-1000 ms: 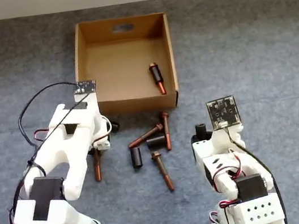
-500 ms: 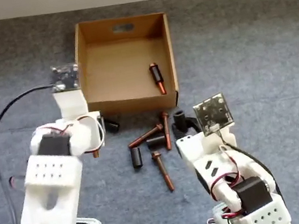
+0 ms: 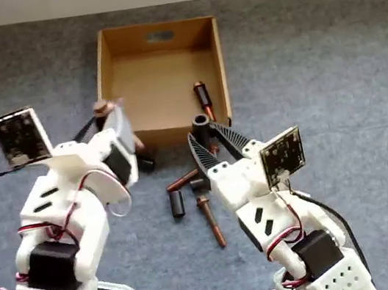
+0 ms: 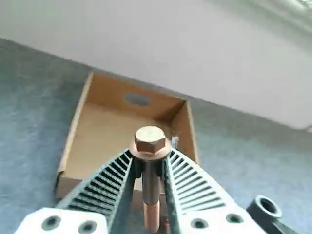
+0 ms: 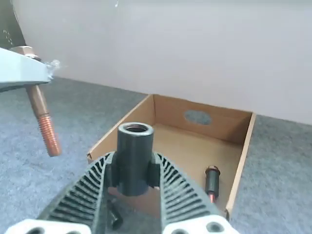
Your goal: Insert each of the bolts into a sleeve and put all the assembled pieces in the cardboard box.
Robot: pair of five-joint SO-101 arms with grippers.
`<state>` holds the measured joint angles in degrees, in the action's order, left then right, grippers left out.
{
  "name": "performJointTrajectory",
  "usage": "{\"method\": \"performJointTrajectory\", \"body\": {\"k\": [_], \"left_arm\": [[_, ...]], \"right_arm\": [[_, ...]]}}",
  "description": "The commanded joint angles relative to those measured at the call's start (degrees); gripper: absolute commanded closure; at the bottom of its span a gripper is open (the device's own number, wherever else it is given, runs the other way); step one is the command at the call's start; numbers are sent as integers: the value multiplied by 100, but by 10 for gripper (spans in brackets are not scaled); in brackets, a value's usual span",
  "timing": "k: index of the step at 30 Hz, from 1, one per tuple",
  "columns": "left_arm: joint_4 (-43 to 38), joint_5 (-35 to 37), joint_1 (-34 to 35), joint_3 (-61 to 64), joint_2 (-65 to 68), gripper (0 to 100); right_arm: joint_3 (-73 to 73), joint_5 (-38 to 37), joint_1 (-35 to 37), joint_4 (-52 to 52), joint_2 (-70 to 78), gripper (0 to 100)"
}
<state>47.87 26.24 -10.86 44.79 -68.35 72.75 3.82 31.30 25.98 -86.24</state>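
Now, two parts held off the worktop (image 3: 328,55).
Clamped upright in the left gripper (image 4: 149,155), a copper hex-head bolt (image 4: 147,141); the right gripper (image 5: 132,161) clamps a black cylindrical sleeve (image 5: 134,141) upright, close to the brown cardboard box (image 3: 147,86).

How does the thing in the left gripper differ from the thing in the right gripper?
The left gripper clamps a copper-coloured hex-head bolt, slim and solid, head up. The right gripper clamps a black cylindrical sleeve, thicker, shorter and hollow, its bore facing up. Both are held upright.
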Motion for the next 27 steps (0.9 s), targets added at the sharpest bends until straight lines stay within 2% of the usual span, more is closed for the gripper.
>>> {"method": "performJointTrajectory", "body": {"k": [1,10,14,19,27], "left_arm": [[-659,97,-664,-22,-119,993],[-1705,97,-1323,233,-110,993],[-2488,97,-1622,796,-110,993],[-3481,97,-1640,1429,-145,993],[-3534,97,-1631,1147,-171,993]], "right_arm": [[171,53,40,-523,-40,990],[321,79,-198,-523,-57,990],[347,79,-198,-523,-57,991],[347,79,-224,-523,-57,991],[347,88,-224,-514,-57,991]]}}
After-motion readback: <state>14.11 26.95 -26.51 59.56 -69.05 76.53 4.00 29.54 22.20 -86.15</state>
